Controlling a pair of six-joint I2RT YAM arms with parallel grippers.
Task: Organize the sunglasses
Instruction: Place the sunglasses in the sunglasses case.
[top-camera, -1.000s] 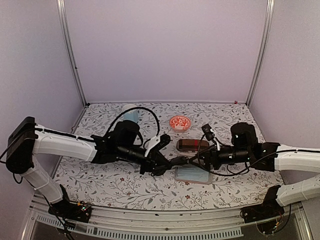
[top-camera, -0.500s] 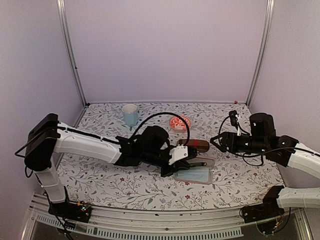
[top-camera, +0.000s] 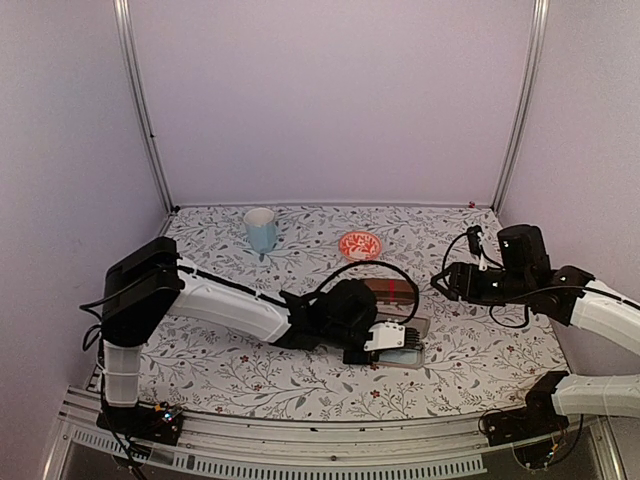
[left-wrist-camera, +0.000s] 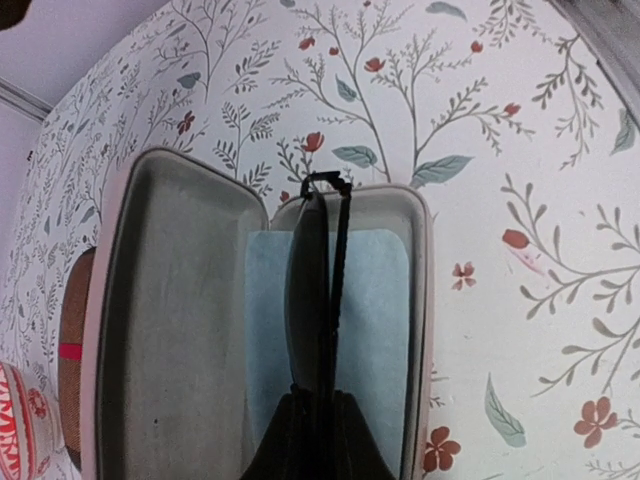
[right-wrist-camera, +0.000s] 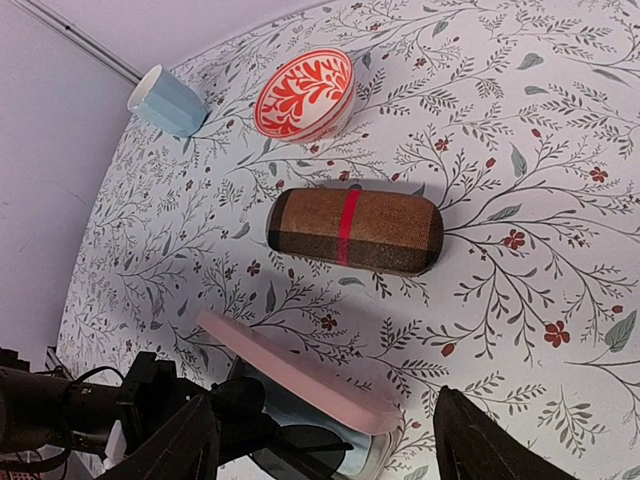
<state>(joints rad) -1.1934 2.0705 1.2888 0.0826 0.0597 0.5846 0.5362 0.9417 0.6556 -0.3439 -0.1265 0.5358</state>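
The black sunglasses (left-wrist-camera: 315, 270) are folded and held edge-on in my left gripper (left-wrist-camera: 318, 405), which is shut on them. They hang just above the blue cloth inside the open pink case (left-wrist-camera: 422, 300). From above, the left gripper (top-camera: 385, 340) is over that case (top-camera: 412, 358). In the right wrist view the sunglasses (right-wrist-camera: 315, 455) sit below the raised pink lid (right-wrist-camera: 300, 370). My right gripper (right-wrist-camera: 325, 405) is open and empty, above and to the right of the case (top-camera: 450, 283). The pinkish see-through glasses are out of view.
The brown case with a red band (top-camera: 392, 290) lies shut just behind the pink case and also shows in the right wrist view (right-wrist-camera: 355, 230). A red patterned bowl (top-camera: 360, 244) and a light blue cup (top-camera: 260, 228) stand further back.
My left gripper has carried the black sunglasses to the right, from the middle of the table to over the open pink case. My right gripper has pulled back to the right, empty.
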